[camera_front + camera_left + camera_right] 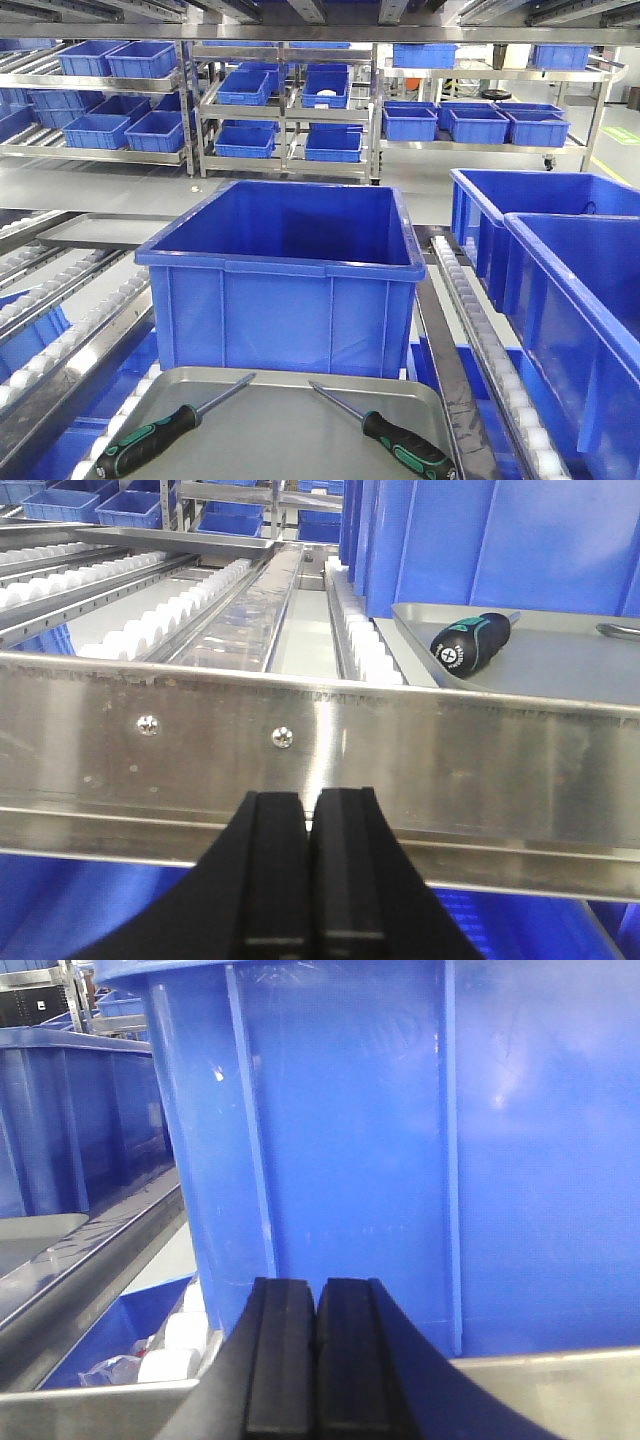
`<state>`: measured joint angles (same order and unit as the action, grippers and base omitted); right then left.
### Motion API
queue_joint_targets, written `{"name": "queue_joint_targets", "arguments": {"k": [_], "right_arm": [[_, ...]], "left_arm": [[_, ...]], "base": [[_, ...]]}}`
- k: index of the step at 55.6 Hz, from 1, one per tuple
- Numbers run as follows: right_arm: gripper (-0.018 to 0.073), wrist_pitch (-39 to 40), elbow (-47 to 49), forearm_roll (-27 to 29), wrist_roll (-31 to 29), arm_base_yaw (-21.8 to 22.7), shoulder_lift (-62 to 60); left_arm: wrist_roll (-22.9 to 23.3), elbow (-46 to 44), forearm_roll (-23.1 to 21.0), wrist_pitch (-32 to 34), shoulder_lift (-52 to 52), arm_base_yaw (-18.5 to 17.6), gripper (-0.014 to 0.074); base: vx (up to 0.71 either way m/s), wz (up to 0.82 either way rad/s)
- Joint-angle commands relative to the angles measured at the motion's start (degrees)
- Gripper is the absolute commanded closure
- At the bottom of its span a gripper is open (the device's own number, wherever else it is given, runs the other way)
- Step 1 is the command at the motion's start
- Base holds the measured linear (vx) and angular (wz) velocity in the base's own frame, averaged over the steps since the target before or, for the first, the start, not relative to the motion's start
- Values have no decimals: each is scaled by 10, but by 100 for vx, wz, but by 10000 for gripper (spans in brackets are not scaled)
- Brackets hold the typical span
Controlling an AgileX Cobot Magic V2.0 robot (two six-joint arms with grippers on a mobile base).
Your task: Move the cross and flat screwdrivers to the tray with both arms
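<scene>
Two black-and-green screwdrivers lie inside the grey steel tray (290,374) at the bottom of the front view. The left one (150,438) points its shaft up and right, and the right one (405,447) points up and left. Neither arm shows in that view. In the left wrist view my left gripper (312,796) is shut and empty, low in front of a steel rail (320,730). Beyond it to the right, one screwdriver handle (470,643) rests in the tray (560,670). My right gripper (317,1285) is shut and empty, close to a blue bin wall (400,1140).
A deep blue bin (285,275) stands right behind the tray, with two more blue bins (560,260) to the right. White roller tracks (490,330) run along both sides. Another flat grey tray (100,230) lies at the back left, in front of shelves of small blue bins (280,110).
</scene>
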<state>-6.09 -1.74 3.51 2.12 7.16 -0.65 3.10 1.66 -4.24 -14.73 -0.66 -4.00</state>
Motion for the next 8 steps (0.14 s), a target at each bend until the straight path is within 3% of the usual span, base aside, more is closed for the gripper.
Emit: {"name": "queue_joint_targets", "arguments": {"k": [1, 8], "right_arm": [[569, 49, -4, 1, -1, 4, -1], [568, 49, -4, 1, -1, 4, -1]], "left_arm": [[4, -16, -2, 45, -8, 0, 602], [4, -16, -2, 45, -8, 0, 602]], "base": [[0, 0], [0, 0]]}}
